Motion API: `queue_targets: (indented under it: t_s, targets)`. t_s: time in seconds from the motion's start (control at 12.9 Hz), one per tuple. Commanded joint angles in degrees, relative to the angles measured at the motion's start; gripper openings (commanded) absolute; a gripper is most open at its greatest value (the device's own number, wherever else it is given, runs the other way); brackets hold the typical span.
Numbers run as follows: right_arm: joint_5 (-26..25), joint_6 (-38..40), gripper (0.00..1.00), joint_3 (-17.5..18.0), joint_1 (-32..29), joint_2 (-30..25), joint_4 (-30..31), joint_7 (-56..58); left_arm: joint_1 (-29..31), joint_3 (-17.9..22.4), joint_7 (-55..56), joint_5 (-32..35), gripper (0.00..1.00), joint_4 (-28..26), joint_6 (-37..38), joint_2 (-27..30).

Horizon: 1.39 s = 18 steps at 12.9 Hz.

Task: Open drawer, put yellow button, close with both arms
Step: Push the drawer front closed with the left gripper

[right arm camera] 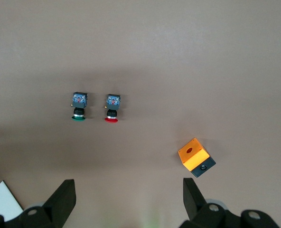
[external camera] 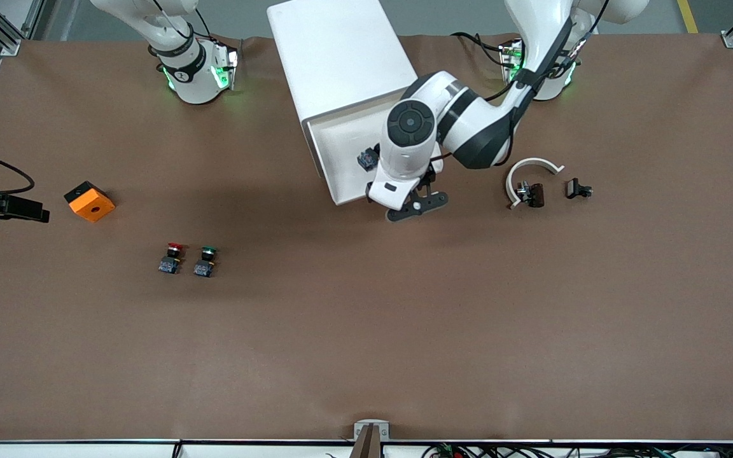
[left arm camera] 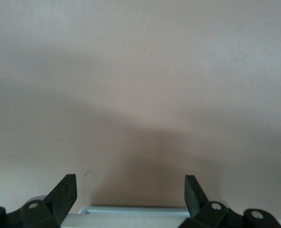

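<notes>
Though wide open, both hands [left arm camera: 130,192] [right arm camera: 129,197] empty.

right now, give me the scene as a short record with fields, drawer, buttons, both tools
drawer: top drawer of the white cabinet pulled open
yellow button: partly hidden item lying in the drawer tray, cap not visible
left tool: open, empty, at the drawer's front edge
right tool: open, empty, over bare table
other buttons: red button beside green button, on the table toward the right arm's end
orange box: farther from the front camera than those buttons
</notes>
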<state>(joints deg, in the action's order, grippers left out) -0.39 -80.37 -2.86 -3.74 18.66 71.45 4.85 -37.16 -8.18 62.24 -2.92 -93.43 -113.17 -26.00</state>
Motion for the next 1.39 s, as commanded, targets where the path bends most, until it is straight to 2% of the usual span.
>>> queue_targets:
  t_s: [0.0,0.23,0.39,0.62,0.85,0.93,1.32]
  targets:
    - [-0.8,0.3,1.0,1.4,-0.9,-0.4,-2.8,-0.5,0.2,-2.1,3.1,-3.0,1.0,-0.2,1.5,0.4]
    - [-0.1,0.8,1.0,1.7,-0.7,-0.9,-3.9,0.0,0.1,-4.2,6.7,-5.3,1.0,-0.2,2.7,-0.1]
    - [-0.2,3.5,1.0,2.0,-0.7,-4.6,-3.1,0.2,0.1,-6.6,10.2,-6.7,1.0,-0.2,2.8,-0.9]
    - [1.4,2.3,1.0,1.7,-1.0,-10.8,5.2,0.1,0.2,-9.2,13.8,-9.0,1.0,-0.3,3.0,-1.9]
    - [1.4,-6.2,1.0,1.7,-1.0,-19.9,19.0,0.1,0.1,-9.9,14.1,-14.6,1.0,-0.5,3.1,-2.2]
    - [1.4,-7.6,1.0,1.6,-1.0,-21.4,21.3,0.1,0.2,-10.0,14.3,-16.2,1.0,-0.5,4.0,-2.4]
    - [1.4,-7.7,1.0,1.5,-1.1,-22.5,21.8,0.1,0.2,-10.0,14.3,-22.8,1.0,-0.5,6.1,-4.0]
